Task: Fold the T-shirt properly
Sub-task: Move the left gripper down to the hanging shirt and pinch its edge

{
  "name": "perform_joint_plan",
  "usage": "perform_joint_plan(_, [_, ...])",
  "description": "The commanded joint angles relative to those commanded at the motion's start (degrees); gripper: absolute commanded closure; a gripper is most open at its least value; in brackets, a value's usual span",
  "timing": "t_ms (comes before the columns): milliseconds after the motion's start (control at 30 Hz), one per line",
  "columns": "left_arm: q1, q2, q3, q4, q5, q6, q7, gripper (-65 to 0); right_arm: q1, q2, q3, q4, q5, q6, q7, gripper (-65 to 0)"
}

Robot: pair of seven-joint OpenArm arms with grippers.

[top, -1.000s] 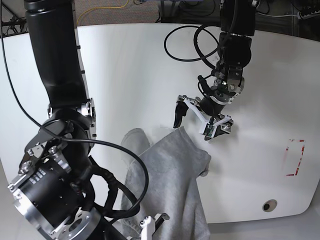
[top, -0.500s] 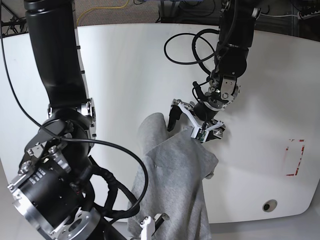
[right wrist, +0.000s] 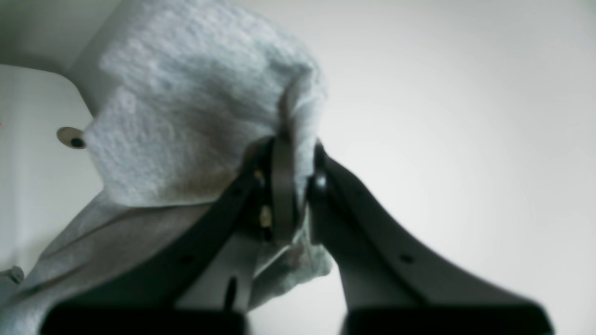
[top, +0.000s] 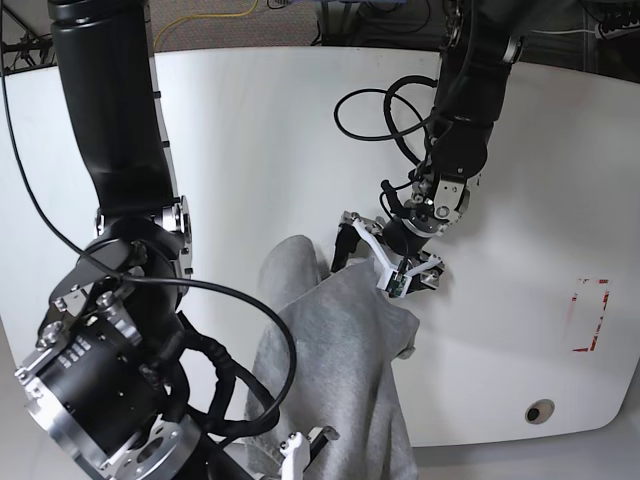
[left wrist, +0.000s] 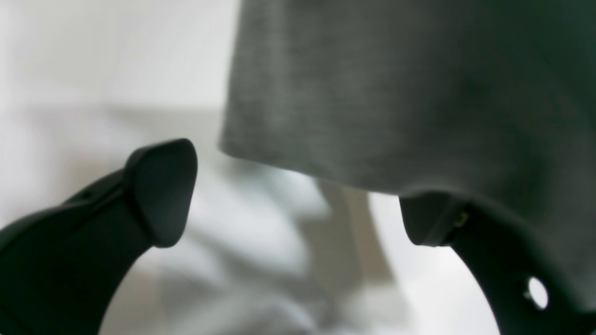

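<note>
Right end effector [right wrist: 286, 195]: nearest the base camera, at the near edge of the counter; its two fingers are pressed together on a bunched fold of the T-shirt [top: 340, 370], as the right wrist view shows.
T-shirt, place: it runs from that clamped fold up onto the white counter [top: 250, 150], a grey mound with one flat panel ending in a corner just beside the left end effector; the lower part hangs off the counter's near edge.
T-shirt, handling: soft, light and limp, I judge; it creases and sags wherever it is not held, so it will not keep a shape when lifted and a single pinch drags the rest along in a rope. No lettering shows in these views.
Where to take hold: a hem, shoulder seam or corner, where the cloth is doubled and less likely to slip out of smooth fingers. The free corner by the left end effector looks the fitting spot.
Left end effector [top: 385, 262]: farther out on the counter than the T-shirt's mound, its fingers spread apart. In the left wrist view a grey edge of cloth [left wrist: 396, 93] hangs above the gap and lies over the right-hand finger [left wrist: 428, 221], while the other finger [left wrist: 160, 186] is bare; nothing is pinched.
Risk: closing on one thin layer may let it slide free.
Beyond: bare counter behind the left arm.
</note>
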Motion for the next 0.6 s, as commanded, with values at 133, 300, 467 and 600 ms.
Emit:
perform_joint_plan(133, [-1.14,0.26,0.0,0.0,0.0,0.0,0.0,-63.2,0.0,0.0,0.0,0.0,-0.18,0.0,0.0,0.0])
perform_joint_plan(300, [-2.29,0.26,0.0,-0.09,0.0,0.0,0.0,-63.2,0.0,0.0,0.0,0.0,-0.09,0.0,0.0,0.0])
perform_joint_plan(467, [-2.46,0.79,0.09,-0.09,0.0,0.0,0.0,-63.2,0.0,0.0,0.0,0.0,-0.09,0.0,0.0,0.0])
perform_joint_plan(600, [-2.46,1.05,0.09,-0.18,0.0,0.0,-0.53,-63.2,0.0,-0.09,0.0,0.0,-0.18,0.0,0.0,0.0])
